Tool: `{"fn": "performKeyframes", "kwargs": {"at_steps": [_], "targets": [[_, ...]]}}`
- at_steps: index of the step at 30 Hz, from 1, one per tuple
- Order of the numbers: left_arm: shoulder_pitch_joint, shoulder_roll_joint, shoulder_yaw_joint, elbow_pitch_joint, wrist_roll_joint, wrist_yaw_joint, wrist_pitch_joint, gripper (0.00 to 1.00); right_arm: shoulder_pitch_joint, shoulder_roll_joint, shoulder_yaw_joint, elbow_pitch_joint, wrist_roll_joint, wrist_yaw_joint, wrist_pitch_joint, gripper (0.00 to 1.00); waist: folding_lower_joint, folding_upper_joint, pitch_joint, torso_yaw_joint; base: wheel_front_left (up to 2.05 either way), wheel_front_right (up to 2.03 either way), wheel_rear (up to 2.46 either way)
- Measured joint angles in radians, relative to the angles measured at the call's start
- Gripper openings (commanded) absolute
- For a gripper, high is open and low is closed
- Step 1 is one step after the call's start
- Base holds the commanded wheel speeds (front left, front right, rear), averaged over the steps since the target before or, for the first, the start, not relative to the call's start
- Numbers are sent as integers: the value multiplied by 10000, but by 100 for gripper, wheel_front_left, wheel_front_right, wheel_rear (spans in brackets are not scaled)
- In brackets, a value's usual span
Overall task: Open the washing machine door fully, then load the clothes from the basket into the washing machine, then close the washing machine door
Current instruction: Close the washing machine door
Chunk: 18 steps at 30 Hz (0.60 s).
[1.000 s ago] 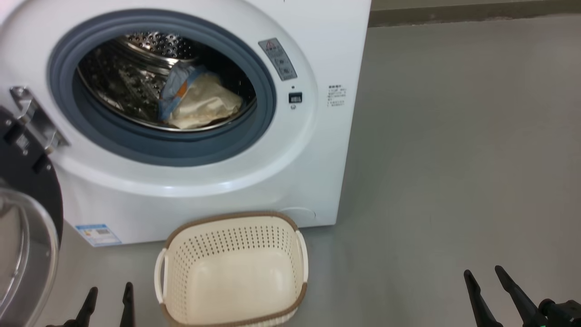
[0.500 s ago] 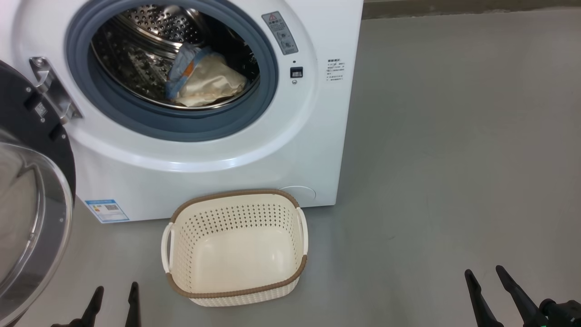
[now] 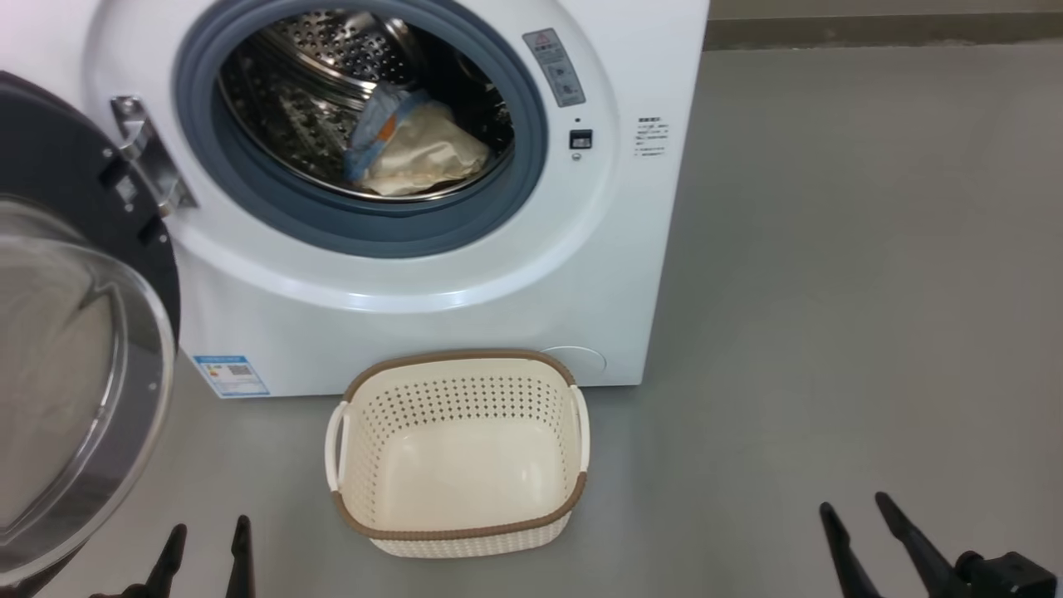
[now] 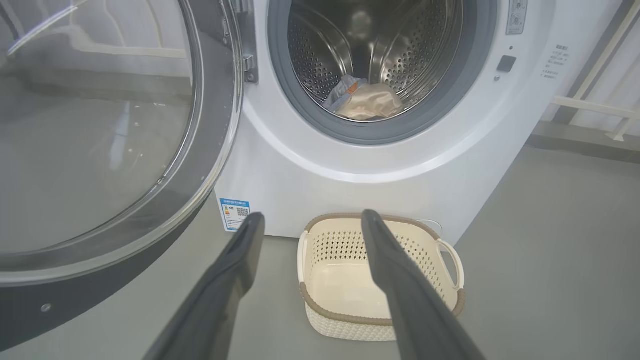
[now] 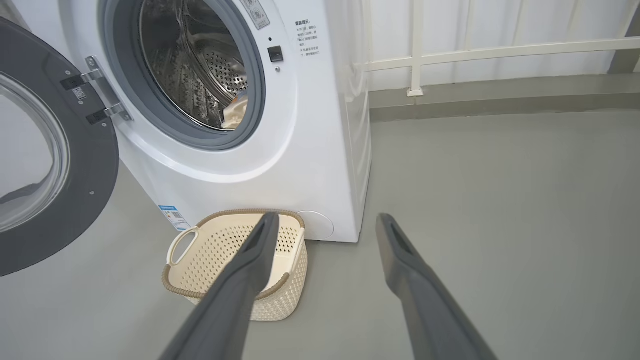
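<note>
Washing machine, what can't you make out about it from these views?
- The clothes: bunched together in the drum, head view, so the number of pieces is unclear.
- The washing machine door: its left part is cut off by the head view's left edge.
- The blue label: print too small to read, head view.

Perforated shiny steel drum (image 3: 315, 100), perforated plastic basket (image 3: 465, 399) (woven-look rim), matt floor (image 3: 830, 291)

Door (image 3: 79, 332) open, clothes (image 3: 419, 148) in machine (image 3: 415, 324), basket (image 3: 465, 397) empty

Basket (image 3: 462, 400), washing machine (image 3: 415, 328) on floor (image 3: 830, 291)
</note>
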Motion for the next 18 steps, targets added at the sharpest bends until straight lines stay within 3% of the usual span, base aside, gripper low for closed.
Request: {"fn": "performKeyframes", "kwargs": {"at_steps": [9, 18], "targets": [[6, -161, 556, 44, -117, 0, 0, 100, -792, 13, 1175, 320, 0, 0, 0, 100, 0, 0, -19, 806, 0, 0, 0], [20, -268, 899, 82, -174, 2, 0, 100, -1611, -111, 1990, 811, 6, 0, 0, 100, 0, 0, 19, 2052, 0, 0, 0]]}}
